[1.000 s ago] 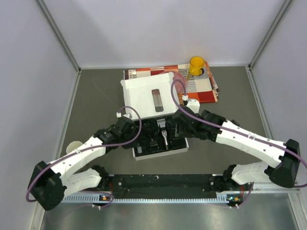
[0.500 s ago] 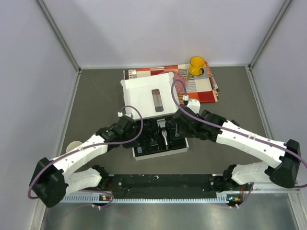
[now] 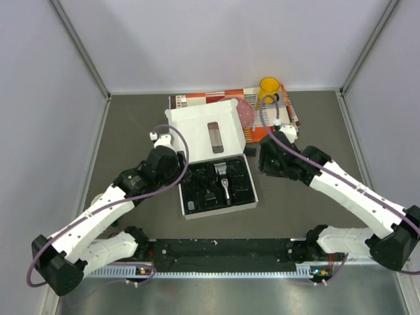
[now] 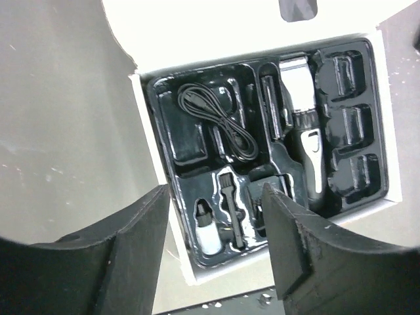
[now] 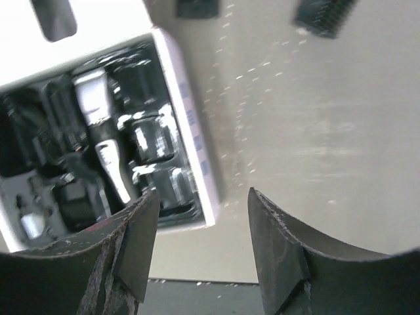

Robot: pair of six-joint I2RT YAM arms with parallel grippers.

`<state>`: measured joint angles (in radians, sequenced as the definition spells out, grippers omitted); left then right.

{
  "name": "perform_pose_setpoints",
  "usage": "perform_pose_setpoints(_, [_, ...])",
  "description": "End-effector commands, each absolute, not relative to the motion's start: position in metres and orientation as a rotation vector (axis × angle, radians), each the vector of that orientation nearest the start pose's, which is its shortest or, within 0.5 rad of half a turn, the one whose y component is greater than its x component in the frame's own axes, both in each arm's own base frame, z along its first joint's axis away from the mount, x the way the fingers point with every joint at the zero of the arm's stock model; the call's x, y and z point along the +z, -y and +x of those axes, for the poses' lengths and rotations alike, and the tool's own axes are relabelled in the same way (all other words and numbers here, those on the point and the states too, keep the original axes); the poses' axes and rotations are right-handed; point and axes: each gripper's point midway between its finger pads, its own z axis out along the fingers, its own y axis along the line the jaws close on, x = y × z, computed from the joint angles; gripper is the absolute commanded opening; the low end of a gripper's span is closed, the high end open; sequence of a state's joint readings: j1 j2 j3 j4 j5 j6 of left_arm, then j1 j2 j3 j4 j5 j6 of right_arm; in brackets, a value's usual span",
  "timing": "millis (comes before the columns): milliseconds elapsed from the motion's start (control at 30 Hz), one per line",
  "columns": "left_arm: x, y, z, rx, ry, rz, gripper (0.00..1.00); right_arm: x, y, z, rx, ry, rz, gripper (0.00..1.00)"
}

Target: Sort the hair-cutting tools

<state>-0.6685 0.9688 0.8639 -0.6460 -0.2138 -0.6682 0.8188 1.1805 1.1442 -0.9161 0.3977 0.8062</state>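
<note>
the clipper (image 4: 303, 131) is seen lying flat in the middle slot of the black tray (image 4: 155, 125) inside the white box (image 3: 197, 128), and the cord (image 4: 216, 121) is coiled in the slot beside it. the left gripper (image 4: 216, 216) and the right gripper (image 5: 200, 216) are both held spread and empty, one at each side of the box. the clipper is judged rigid, fairly heavy and smooth, best taken across its narrow body. the cord is judged limp and light, best pinched at the coil.
</note>
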Motion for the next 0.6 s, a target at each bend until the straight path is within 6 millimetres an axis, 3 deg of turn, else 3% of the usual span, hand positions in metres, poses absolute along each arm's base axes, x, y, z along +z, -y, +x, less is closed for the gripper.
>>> perform_pose_setpoints(0, [0.190,0.150,0.246,-0.323,-2.227,-0.017,0.67,0.205,-0.140,0.240,0.129,-2.424,0.149,0.58])
perform_pose_setpoints(67, [0.195,0.152,0.250,-0.329,-2.204,0.028,0.75,0.205,-0.116,0.248,0.061,-2.433,0.196,0.62])
perform_pose_setpoints(133, [0.198,0.154,0.253,-0.339,-2.195,0.050,0.79,0.202,-0.104,0.252,0.031,-2.454,0.206,0.64])
perform_pose_setpoints(300, [0.198,0.164,0.256,-0.402,-2.202,0.100,0.86,0.189,-0.061,0.265,-0.113,-2.483,0.314,0.69])
perform_pose_setpoints(567, [0.190,0.167,0.277,-0.514,-2.215,0.068,0.87,0.140,0.008,0.273,-0.378,-2.567,0.526,0.88])
